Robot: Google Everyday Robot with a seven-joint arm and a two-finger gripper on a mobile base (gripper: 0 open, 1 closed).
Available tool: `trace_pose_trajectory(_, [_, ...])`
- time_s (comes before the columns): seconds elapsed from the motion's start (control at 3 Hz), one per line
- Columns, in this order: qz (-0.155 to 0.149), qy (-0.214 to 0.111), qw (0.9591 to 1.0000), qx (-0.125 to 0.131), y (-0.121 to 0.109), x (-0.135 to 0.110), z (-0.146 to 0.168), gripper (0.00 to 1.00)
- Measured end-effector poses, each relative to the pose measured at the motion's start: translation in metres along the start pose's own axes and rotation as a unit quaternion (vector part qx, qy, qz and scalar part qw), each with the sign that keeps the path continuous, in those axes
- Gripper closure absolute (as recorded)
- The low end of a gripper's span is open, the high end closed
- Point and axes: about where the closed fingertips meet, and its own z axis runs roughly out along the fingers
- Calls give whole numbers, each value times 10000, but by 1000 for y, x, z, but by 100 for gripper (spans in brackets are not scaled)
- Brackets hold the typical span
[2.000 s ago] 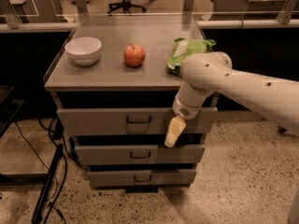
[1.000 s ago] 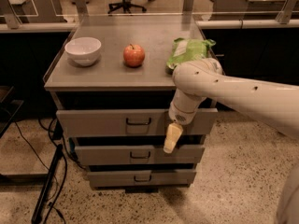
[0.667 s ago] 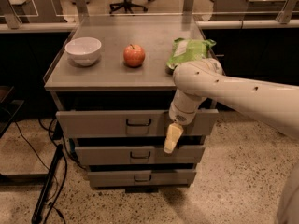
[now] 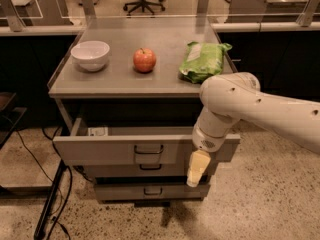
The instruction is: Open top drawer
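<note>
Of three grey metal drawers, the wide top drawer [image 4: 100,149] stands partly open, with one white paper slip [image 4: 97,131] inside. The pale yellow gripper [image 4: 195,174] hangs before its right end; whether it is wide or narrow, I cannot tell. On the grey cabinet top [image 4: 125,81] are one white bowl [image 4: 90,55], one red apple [image 4: 144,60] and one green packet [image 4: 204,61].

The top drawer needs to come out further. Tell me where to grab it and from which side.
Take the wire handle at the centre of the top drawer front, coming straight from the front: it is a horizontal loop standing off the panel. The gripper hangs pointing down by the drawer's right end.
</note>
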Motion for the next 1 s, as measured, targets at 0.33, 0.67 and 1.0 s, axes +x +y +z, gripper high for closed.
trace_pose_trajectory(0.33, [0, 0, 10000, 0, 0, 0, 0, 0])
trace_pose_trajectory(0.67, [149, -49, 9998, 148, -21, -5, -1, 0])
trace_pose_trajectory(1.0, [211, -15, 9996, 188, -32, -6, 3, 0])
